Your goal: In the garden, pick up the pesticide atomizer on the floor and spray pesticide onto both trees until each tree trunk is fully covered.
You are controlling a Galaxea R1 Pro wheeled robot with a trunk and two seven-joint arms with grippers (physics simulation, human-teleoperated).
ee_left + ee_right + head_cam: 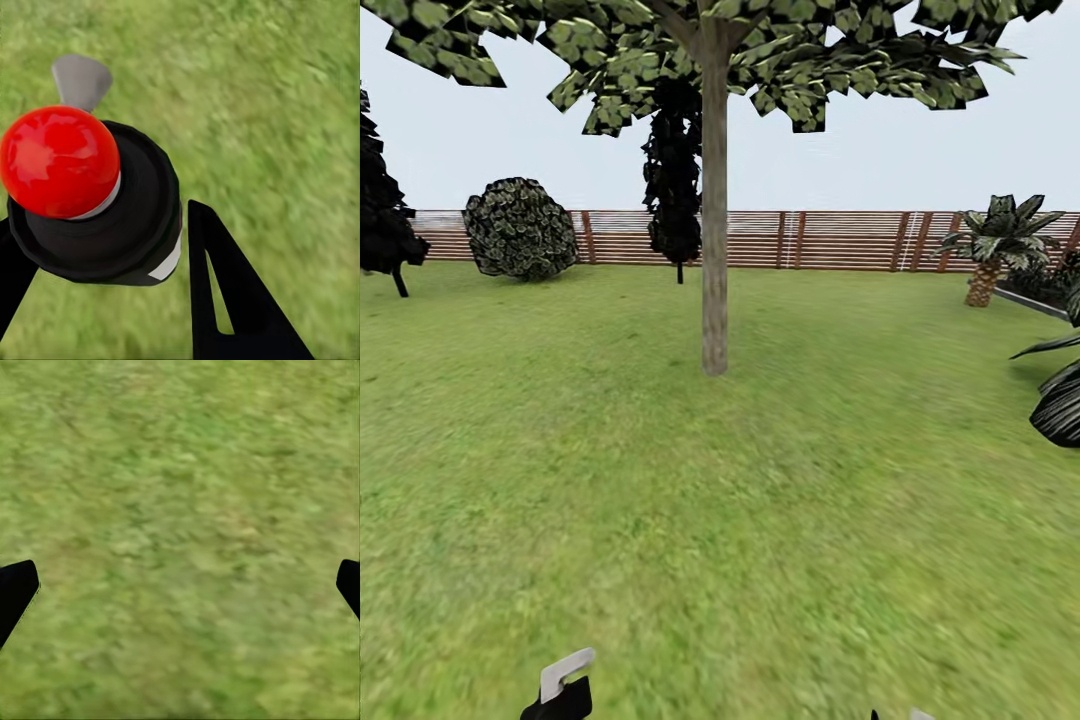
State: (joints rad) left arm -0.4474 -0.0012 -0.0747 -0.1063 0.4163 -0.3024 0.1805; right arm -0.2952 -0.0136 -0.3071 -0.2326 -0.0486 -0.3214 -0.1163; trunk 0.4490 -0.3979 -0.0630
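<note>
The left hand (105, 255) is clamped on the sprayer (97, 202), red cap and grey trigger showing above the grass (270, 112), the right hand (180, 585) hangs with fingers wide apart, and straight ahead the tree (714, 200) stands mid-lawn before the fence (840, 240).

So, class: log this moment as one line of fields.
left gripper: shut on red-capped black atomizer | right gripper: open above grass | ahead: grey-brown tree trunk | spraying: not yet
</note>
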